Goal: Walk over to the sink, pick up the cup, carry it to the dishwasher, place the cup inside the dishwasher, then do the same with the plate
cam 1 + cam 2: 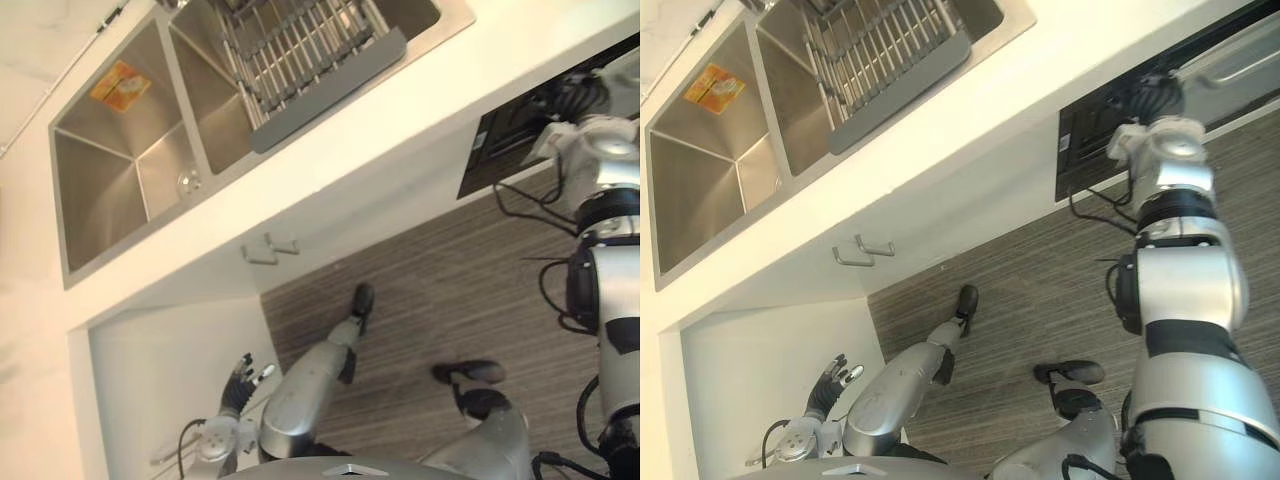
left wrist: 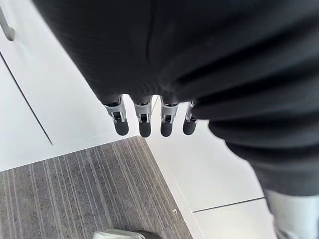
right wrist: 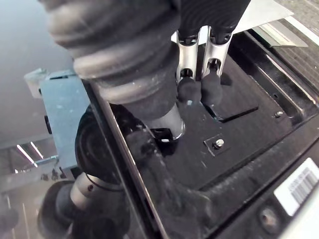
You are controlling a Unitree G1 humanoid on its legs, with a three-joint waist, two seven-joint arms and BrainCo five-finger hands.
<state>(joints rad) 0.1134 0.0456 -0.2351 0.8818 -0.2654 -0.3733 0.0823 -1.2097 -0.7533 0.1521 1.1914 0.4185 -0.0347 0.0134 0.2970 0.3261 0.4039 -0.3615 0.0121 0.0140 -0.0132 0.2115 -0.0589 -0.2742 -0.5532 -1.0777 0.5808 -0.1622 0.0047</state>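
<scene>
Two stainless-steel sink basins (image 1: pixel 100 190) sit in the white bench (image 1: pixel 420 110), and a grey wire dish rack (image 1: pixel 300 50) is hooked across the nearer one. You can see bare steel on both basin floors, and nothing I can make out rests on the rack's bars (its far end runs off the picture). So where the cup and plate lie cannot be told from here.

Your right hand (image 3: pixel 189 84) is down at the dark open dishwasher (image 1: pixel 500 140). Those of its fingers that show are straight, with their tips just above the black inner panel (image 3: pixel 239 129) and nothing between them. Your left hand (image 2: pixel 144 122) hangs beside the white cabinet door (image 1: pixel 170 380) over the grey striped floor (image 1: pixel 450 290), its fingers straight, side by side and empty.

This fits two stages: a piece already set down inside the dishwasher and hidden from view, or a hand at the dishwasher while both pieces sit somewhere out of sight.

As for handling, expect both to be rigid, breakable and slick if wet. I judge the cup is best wrapped round its body, and the plate pinched at the rim, thumb on top.
</scene>
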